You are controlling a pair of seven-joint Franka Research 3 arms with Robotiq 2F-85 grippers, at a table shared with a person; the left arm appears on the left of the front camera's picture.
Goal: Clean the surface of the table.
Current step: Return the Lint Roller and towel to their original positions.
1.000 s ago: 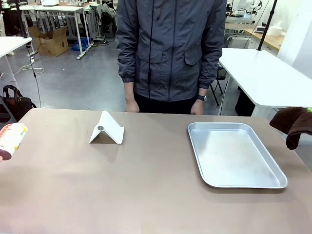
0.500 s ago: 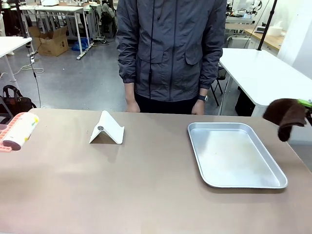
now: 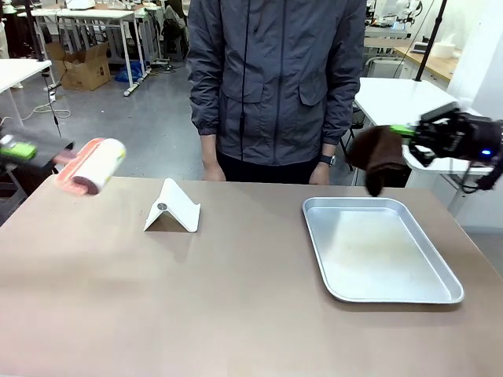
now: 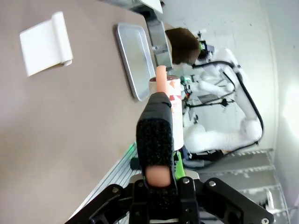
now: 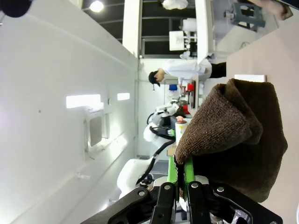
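Note:
The tan-brown table (image 3: 236, 298) stretches across the front view. My left gripper (image 3: 26, 150) hovers above its far left corner, shut on the pink handle of a lint roller (image 3: 94, 166) that has a white printed roll. In the left wrist view the fingers (image 4: 154, 140) clamp that handle, and the lint roller (image 4: 172, 105) points over the table (image 4: 70, 121). My right gripper (image 3: 409, 132) hangs above the far right side, shut on a dark brown cloth (image 3: 377, 157). The cloth (image 5: 233, 135) bunches beside the green pads (image 5: 180, 170).
A silver tray (image 3: 383, 292) lies on the right half of the table. A white folded stand (image 3: 173, 208) sits left of centre. A person in a dark jacket (image 3: 275, 78) stands at the far edge, hands hanging down. A white-topped table (image 3: 424, 118) stands behind on the right.
The left gripper has risen and moved inward with the lint roller. The right gripper has risen and swung left with the brown cloth, from beside the table to above the tray's far end.

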